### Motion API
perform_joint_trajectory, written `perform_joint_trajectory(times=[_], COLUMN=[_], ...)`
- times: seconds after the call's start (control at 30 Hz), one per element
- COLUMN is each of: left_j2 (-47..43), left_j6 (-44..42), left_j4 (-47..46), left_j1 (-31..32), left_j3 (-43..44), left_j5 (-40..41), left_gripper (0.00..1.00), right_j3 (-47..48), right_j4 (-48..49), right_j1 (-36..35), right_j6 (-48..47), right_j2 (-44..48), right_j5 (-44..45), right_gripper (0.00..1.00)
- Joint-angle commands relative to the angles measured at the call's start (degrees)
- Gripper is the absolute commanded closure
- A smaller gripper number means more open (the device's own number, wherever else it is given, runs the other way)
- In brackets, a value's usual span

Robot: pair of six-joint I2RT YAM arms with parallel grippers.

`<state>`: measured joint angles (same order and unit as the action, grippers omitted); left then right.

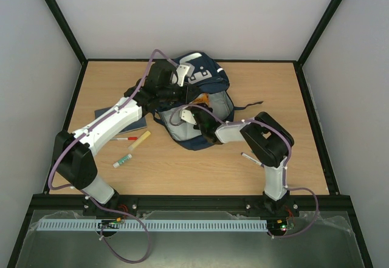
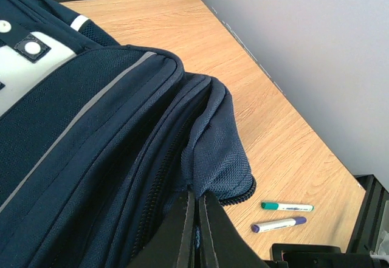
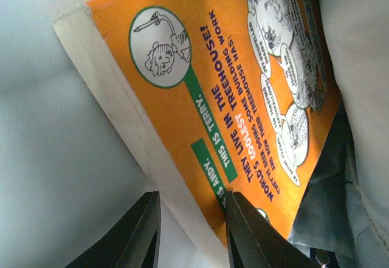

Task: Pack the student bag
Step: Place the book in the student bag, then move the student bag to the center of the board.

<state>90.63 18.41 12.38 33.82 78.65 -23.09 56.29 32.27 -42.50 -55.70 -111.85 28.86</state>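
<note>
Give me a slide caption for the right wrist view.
Right jaws straddle the page edge of an orange paperback inside the pale-lined student bag.

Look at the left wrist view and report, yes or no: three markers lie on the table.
No, only two lie on the wooden table, a green-capped marker and a purple-capped marker, side by side.
</note>
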Motion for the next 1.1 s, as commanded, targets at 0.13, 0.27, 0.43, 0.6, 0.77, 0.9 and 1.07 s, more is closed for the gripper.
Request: perform_joint_trajectory(times=[0.13,0.27,0.43,0.6,0.77,0.9,1.07], left_j2=[-1.1,-1.1,-0.8,0.5,1.9,4.2,0.1], left_j6=[0.4,0.4,0.5,-0.5,-5.2,-4.3,-3.1], left_j4=[-3.5,-3.5,-3.4,-1.3,5.0,10.1,10.6], left_j1=[0.0,0.0,0.1,0.9,6.0,8.6,10.3], left_j3=[1.2,1.2,1.0,1.9,4.7,6.4,1.7], left_j5=[-2.5,-2.4,-2.1,0.1,8.6,8.9,17.7], left_gripper=[0.98,0.98,0.97,0.91,0.73,0.71,0.59], right_j3=[-4.5,-7.9,-12.5,-15.9,-11.6,-2.2,-2.0], right_j4=[-6.7,-14.2,-25.7,-35.3,-45.5,-52.3,-47.0], right_j1=[0.2,-1.1,-2.9,-2.7,-0.4,2.2,6.2], right_j6=[7.7,11.3,19.2,24.8,30.7,35.5,40.8], right_j2=[6.9,14.1,24.2,36.8,54.5,58.1,56.6], right_j5=[-0.7,-6.1,-12.4,-18.6,-29.1,-32.1,-26.6], right_gripper=[0.66,0.62,0.62,0.61,0.61,0.61,0.60])
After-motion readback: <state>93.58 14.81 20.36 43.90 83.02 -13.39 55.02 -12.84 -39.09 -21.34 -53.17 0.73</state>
